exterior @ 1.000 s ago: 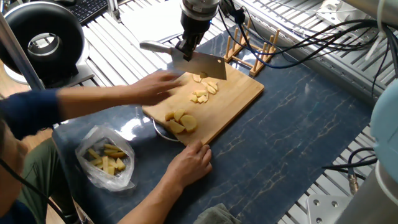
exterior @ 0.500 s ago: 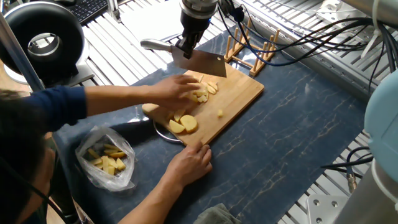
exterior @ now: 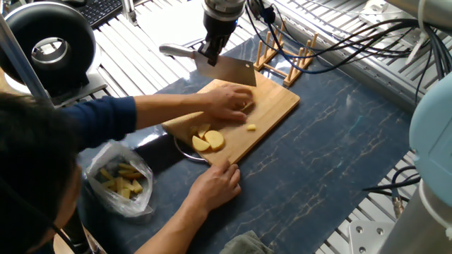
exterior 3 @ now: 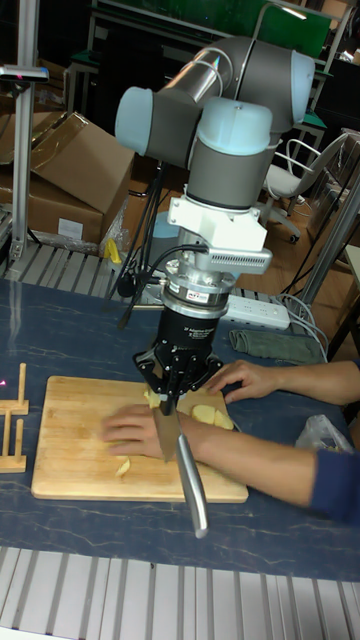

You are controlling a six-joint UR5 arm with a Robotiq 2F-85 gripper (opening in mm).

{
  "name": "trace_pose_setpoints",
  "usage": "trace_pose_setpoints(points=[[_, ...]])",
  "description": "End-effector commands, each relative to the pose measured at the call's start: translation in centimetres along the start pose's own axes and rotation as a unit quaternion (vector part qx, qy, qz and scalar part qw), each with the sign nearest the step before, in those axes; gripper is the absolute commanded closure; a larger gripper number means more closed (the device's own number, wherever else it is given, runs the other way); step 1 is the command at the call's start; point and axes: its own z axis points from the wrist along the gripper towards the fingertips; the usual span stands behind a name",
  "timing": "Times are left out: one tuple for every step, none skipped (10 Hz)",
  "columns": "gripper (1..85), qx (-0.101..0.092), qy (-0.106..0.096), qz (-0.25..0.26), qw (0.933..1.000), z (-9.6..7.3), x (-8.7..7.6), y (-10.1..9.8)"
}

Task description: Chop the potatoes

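Note:
Pale yellow potato slices [exterior: 207, 140] lie at the near-left end of the wooden cutting board [exterior: 272, 106], and one small piece [exterior: 251, 128] sits alone mid-board. A person's hand [exterior: 229, 101] covers more pieces at the board's middle. My gripper [exterior: 210, 53] is shut on a cleaver [exterior: 234, 73] and holds its blade just above the board's far edge, right behind that hand. From the tall fixed view, the gripper [exterior 3: 172, 402] grips the cleaver [exterior 3: 178, 450] edge-on over the hand [exterior 3: 135, 430], with potato slices [exterior 3: 207, 412] behind and one piece [exterior 3: 122, 467] in front.
The person's other hand [exterior: 219, 180] steadies the board's near corner. A clear plastic bag of yellow pieces [exterior: 121, 179] lies at the left. A metal loop handle sticks out from the board's end. A wooden rack [exterior: 286, 53] stands behind the board; cables run at the right.
The person's hand has moved right along the board onto the middle pieces, under the blade. One small piece has come to rest mid-board. The cleaver has barely moved.

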Motion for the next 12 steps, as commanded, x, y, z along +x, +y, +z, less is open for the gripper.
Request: trace_pose_setpoints(points=[[84.7,0.008,0.008,-0.012,0.9999,-0.2,0.3,-0.5],[84.7,0.015,0.012,-0.019,0.9996,-0.2,0.5,-1.0],[84.7,0.017,0.016,-0.022,0.9995,-0.2,0.7,-1.2],[84.7,0.018,0.019,-0.025,0.9993,-0.3,0.9,-1.4],[84.7,0.02,0.023,-0.029,0.9991,-0.4,1.1,-1.6],[84.7,0.018,0.025,-0.03,0.999,-0.4,1.2,-1.6],[84.7,0.017,0.029,-0.034,0.9989,-0.5,1.4,-1.6],[84.7,0.018,0.031,-0.039,0.9986,-0.5,1.5,-1.8],[84.7,0.018,0.032,-0.039,0.9986,-0.6,1.5,-1.9],[84.7,0.018,0.033,-0.04,0.9985,-0.6,1.6,-1.9],[84.7,0.018,0.033,-0.041,0.9985,-0.7,1.5,-2.0],[84.7,0.018,0.036,-0.042,0.9983,-0.6,1.7,-2.0]])
